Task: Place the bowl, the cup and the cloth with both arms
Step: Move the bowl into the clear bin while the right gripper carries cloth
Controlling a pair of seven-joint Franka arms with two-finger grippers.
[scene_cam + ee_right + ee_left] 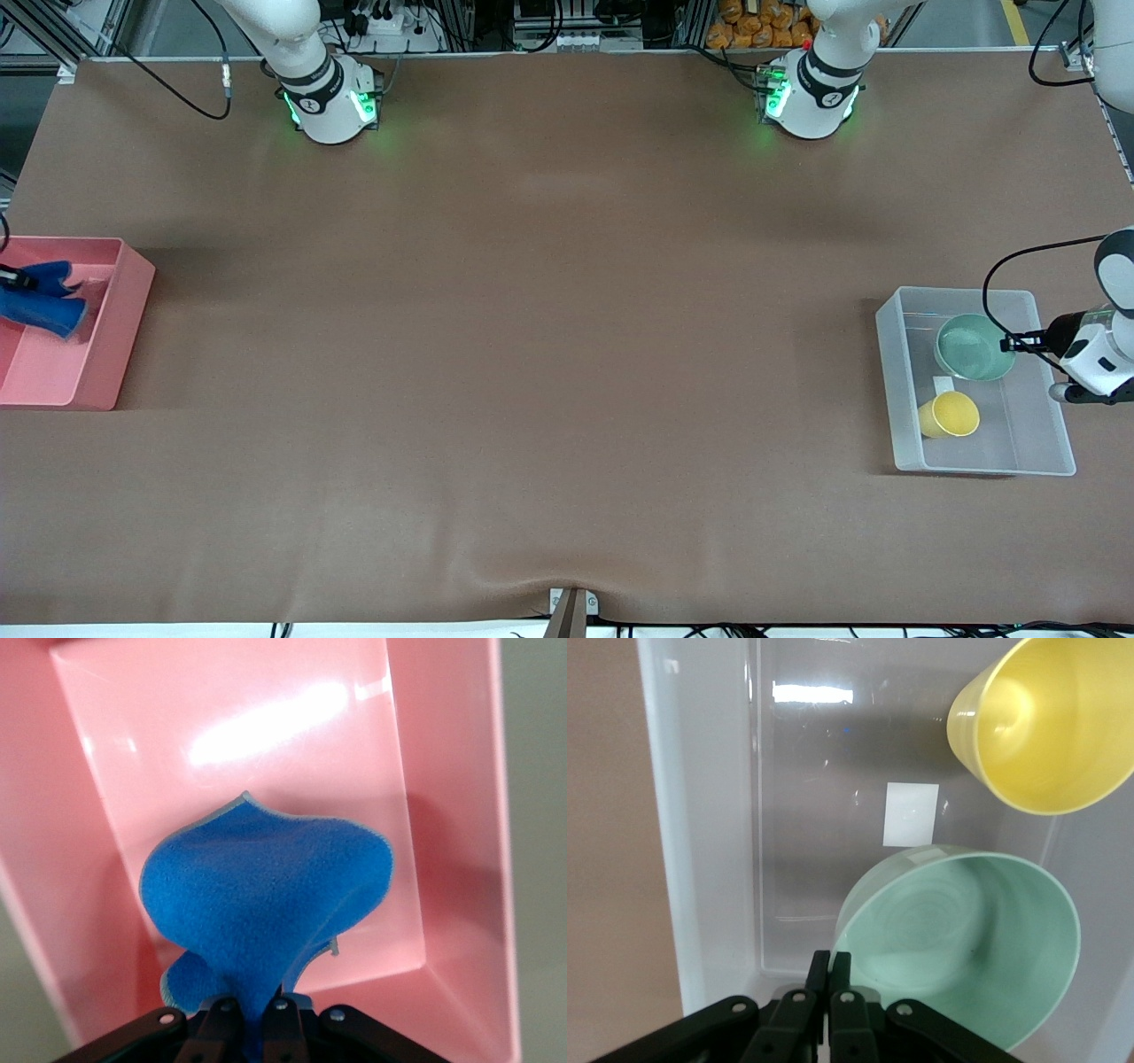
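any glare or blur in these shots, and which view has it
Right wrist view: a bright glare streak on the pink bin's floor; the cloth is sharp. Left wrist view: a light reflection on the clear bin; the cup looks soft. Front view: even light, green glow at the arms' bases.

The pale mint-green bowl [974, 347] hangs from my left gripper [830, 967], whose fingers are pinched on its rim; it tilts, glossy inside showing, over the clear plastic bin [904, 372]. Just beside it, nearer the front camera, the yellow cup [950, 415] lies tipped in the same bin, its round mouth open toward my wrist. From my right gripper [252, 1010] the royal-blue cloth [266, 895] dangles, soft and folded, its thin grey edge showing, over the pink bin [443, 815].
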